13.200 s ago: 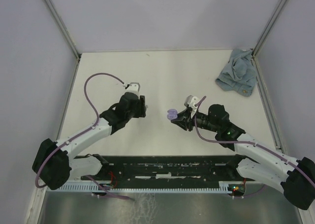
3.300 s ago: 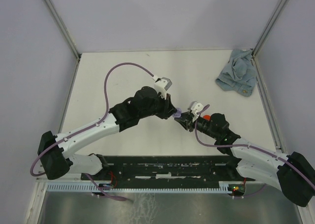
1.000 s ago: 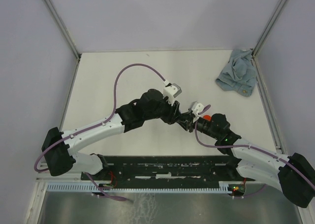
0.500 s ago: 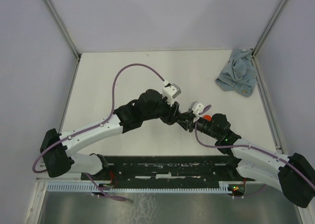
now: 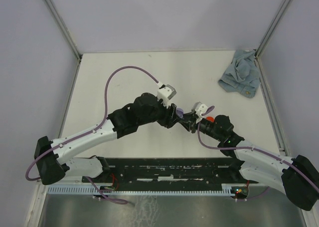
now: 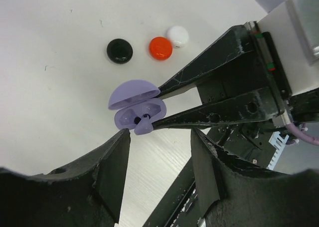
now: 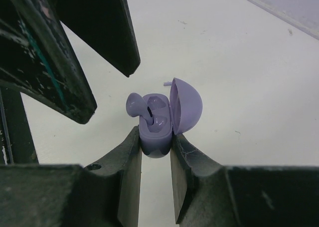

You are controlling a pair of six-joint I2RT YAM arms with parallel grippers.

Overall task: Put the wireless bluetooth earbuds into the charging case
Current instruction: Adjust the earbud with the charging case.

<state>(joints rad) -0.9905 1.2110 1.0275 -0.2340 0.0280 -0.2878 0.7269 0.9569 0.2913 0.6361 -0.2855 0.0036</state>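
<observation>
Clamped in the right gripper [image 7: 155, 139] by the lower shell: the lilac charging case [image 7: 160, 121], lid [image 7: 187, 107] swung open, held clear of the worktop [image 5: 124, 77] near its middle, a little toward the near edge. Perched in one socket, a lilac earbud [image 7: 136, 106], head leaning out over the rim and seemingly not pressed fully home; the other socket apparently empty. Just beside and facing the case, the left gripper [image 6: 159, 149], spread wide and carrying nothing.

Probably very light, hard and slick, so apt to tip out under any sideways nudge. Best pinched by the rounded head, or pressed straight down with one fingertip. Smooth little case too: safer gripped low, off the hinge.

Farther out on the worktop, a black disc [image 6: 119, 51], red disc [image 6: 161, 48] and white disc [image 6: 177, 36] in a row; a crumpled cloth [image 5: 240, 77] at the far right corner.
</observation>
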